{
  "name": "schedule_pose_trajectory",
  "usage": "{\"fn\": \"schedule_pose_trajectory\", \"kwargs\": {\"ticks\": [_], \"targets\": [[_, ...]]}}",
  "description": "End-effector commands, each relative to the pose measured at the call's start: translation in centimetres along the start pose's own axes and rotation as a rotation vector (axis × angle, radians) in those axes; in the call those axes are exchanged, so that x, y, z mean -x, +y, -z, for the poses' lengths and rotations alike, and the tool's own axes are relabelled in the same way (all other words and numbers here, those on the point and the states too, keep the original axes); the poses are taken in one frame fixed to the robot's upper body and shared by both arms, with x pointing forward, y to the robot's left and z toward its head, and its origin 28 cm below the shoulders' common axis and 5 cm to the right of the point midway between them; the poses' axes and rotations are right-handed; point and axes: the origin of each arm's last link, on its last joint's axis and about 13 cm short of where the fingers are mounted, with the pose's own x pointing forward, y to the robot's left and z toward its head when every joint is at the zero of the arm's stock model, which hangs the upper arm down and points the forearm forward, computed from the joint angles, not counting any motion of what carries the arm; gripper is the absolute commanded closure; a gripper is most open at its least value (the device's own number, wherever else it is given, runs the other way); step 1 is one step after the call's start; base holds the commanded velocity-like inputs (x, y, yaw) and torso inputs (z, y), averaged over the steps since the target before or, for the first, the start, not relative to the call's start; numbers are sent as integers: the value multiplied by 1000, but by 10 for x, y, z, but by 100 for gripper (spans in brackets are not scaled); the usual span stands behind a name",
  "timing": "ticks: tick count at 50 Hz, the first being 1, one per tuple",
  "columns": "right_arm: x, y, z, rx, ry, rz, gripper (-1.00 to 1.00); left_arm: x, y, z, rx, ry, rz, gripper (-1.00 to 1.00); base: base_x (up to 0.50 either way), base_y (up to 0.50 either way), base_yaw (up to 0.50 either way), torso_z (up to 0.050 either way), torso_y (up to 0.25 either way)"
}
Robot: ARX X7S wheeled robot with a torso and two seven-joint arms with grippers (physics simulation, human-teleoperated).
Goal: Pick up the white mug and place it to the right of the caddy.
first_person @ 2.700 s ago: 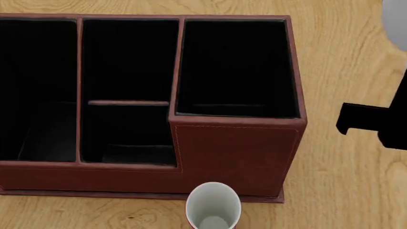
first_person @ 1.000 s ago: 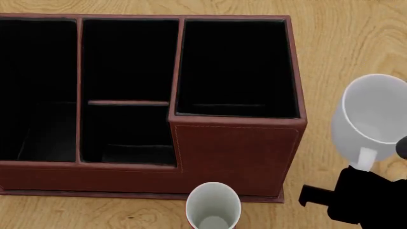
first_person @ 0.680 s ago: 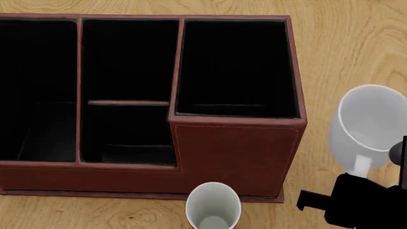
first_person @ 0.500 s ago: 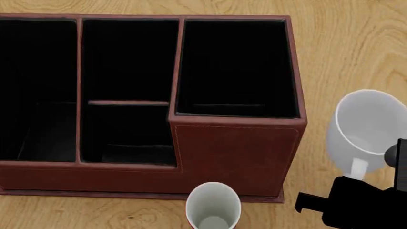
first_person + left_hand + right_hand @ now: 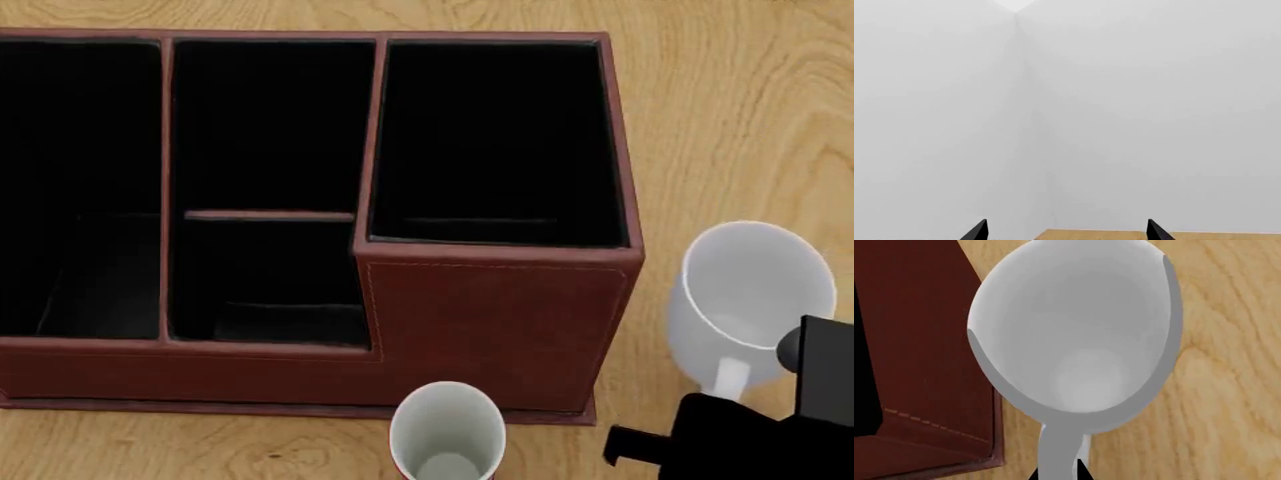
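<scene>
The white mug (image 5: 747, 295) is upright just right of the caddy (image 5: 494, 320), its handle pointing toward me. My right gripper (image 5: 731, 400) is shut on that handle. In the right wrist view the mug (image 5: 1074, 340) fills the frame beside the caddy's corner (image 5: 921, 365), and the black fingertips (image 5: 1081, 471) pinch the handle (image 5: 1061, 450). I cannot tell whether the mug touches the table. My left gripper (image 5: 1066, 233) is open and empty, facing a blank wall, and is out of the head view.
A red mug with a white inside (image 5: 447, 435) stands in front of the caddy near the bottom edge. The wooden table (image 5: 747, 110) stretches to the right and behind the mug. The caddy's compartments are black and deep.
The right gripper has brought the white mug in from the far right, down and toward me, and slightly closer to the caddy's right side. The caddy and the red mug have not moved.
</scene>
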Motion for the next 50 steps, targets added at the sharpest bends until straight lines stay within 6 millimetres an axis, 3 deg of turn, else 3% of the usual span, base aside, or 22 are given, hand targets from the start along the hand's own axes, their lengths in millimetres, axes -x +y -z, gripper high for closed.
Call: {"fn": "schedule_pose_trajectory", "kwargs": {"ticks": [1,50], "targets": [[-6,1,3,25,-9,-2,100,0,0,2,2,3,2,-100,0,0,3,0,0],[-22,-2,18,34,32,9,100,1,-1,5,-2,12,2,-100,0,0,0,0,0]]}}
